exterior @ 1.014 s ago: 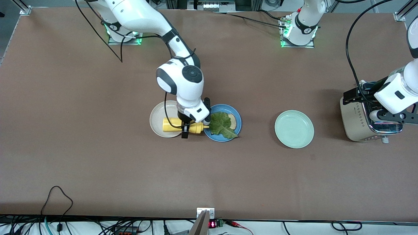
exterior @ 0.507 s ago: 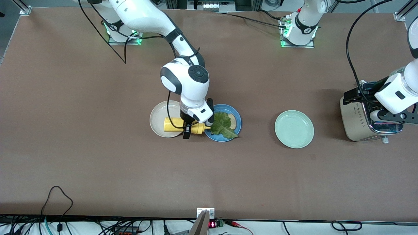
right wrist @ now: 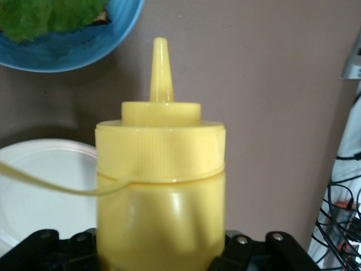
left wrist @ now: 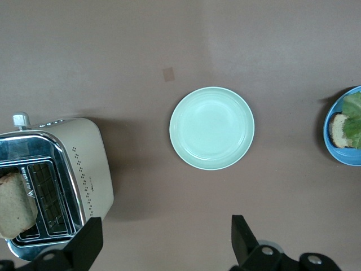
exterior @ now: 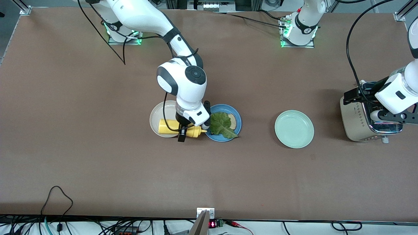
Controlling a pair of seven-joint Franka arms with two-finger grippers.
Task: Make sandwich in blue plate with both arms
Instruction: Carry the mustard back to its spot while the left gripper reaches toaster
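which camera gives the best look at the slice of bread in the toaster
The left wrist view: the bread slice stands in a slot of the toaster. The front view has the left arm covering the slots; the right wrist view misses the toaster.

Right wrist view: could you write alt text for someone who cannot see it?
A yellow plastic squeeze bottle with a pointed nozzle fills the frame, clamped in the right gripper. Under it lie a round blue plate with green lettuce and a round cream-white plate.

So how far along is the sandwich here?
Done: one bread slice topped with lettuce lies on the blue plate. In hand: the right gripper, shut on a yellow sauce bottle, holds it over the white plate. Left: the second slice sits in the toaster, the open left gripper above it.
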